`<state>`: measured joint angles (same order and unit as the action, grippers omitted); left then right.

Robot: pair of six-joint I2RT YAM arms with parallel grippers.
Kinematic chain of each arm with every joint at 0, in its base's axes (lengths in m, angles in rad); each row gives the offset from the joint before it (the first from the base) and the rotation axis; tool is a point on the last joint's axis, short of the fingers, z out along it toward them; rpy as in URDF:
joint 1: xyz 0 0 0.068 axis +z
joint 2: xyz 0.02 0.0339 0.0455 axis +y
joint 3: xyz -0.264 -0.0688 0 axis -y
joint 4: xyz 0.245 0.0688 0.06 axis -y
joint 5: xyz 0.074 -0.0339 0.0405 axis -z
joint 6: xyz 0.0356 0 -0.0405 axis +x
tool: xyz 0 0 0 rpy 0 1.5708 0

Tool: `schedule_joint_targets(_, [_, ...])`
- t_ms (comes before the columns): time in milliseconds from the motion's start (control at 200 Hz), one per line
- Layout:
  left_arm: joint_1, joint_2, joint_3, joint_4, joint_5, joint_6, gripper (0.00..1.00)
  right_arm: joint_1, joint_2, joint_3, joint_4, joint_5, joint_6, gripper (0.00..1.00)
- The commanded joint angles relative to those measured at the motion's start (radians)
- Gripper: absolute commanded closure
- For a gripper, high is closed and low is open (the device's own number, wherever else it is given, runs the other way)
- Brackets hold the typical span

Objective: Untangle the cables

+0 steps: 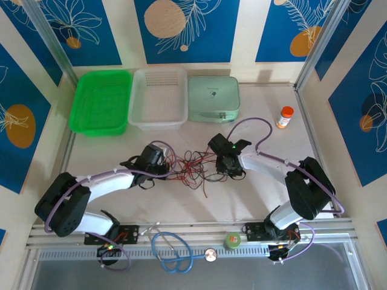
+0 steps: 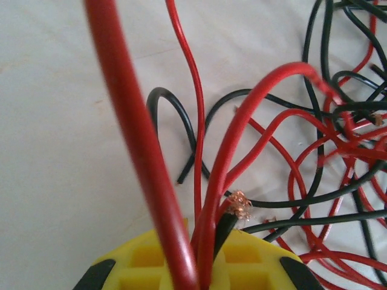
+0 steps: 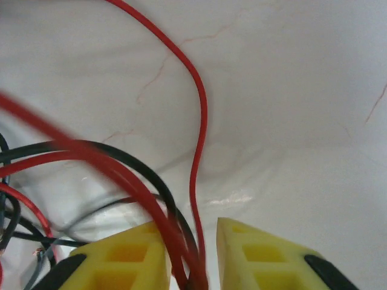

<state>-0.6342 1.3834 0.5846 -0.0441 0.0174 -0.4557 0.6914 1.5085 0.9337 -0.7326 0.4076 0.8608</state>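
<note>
The cables [image 1: 193, 164], thin red and black wires, lie in a tangle on the white table between my two grippers. My left gripper [image 1: 164, 168] is at the tangle's left edge. In the left wrist view its yellow fingers [image 2: 151, 266] are shut on a bundle of red cables [image 2: 272, 75] and one black cable with a frayed copper end [image 2: 240, 205]. My right gripper [image 1: 225, 164] is at the tangle's right edge. Its yellow fingers [image 3: 260, 260] stand apart, with red cables [image 3: 204, 121] and a black one running loosely through the gap against the left finger.
Along the back stand a green basket [image 1: 100, 101], a clear basket [image 1: 158, 98] and a pale green case [image 1: 213, 98]. An orange-capped bottle [image 1: 285, 116] is at the back right. A blue stethoscope [image 1: 172, 251] and a green tape roll [image 1: 232, 240] lie on the near rail.
</note>
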Motion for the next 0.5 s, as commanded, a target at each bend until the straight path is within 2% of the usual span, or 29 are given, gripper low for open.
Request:
schedule_joint_targets(0, [0.011,0.009,-0.015,0.061,0.067,-0.027,1.0,0.027,-0.062,0.032,-0.021,-0.077,-0.048,0.53])
schedule_joint_targets(120, [0.012,0.001,-0.015,0.067,0.09,-0.031,1.0,0.059,-0.126,0.078,-0.028,-0.16,-0.071,0.35])
schedule_joint_targets(295, [0.012,-0.023,-0.016,0.064,0.105,-0.033,1.0,0.134,-0.112,0.169,-0.029,-0.24,-0.075,0.21])
schedule_joint_targets(495, [0.012,-0.055,-0.017,0.052,0.11,-0.037,1.0,0.186,0.069,0.285,-0.018,-0.231,-0.072,0.2])
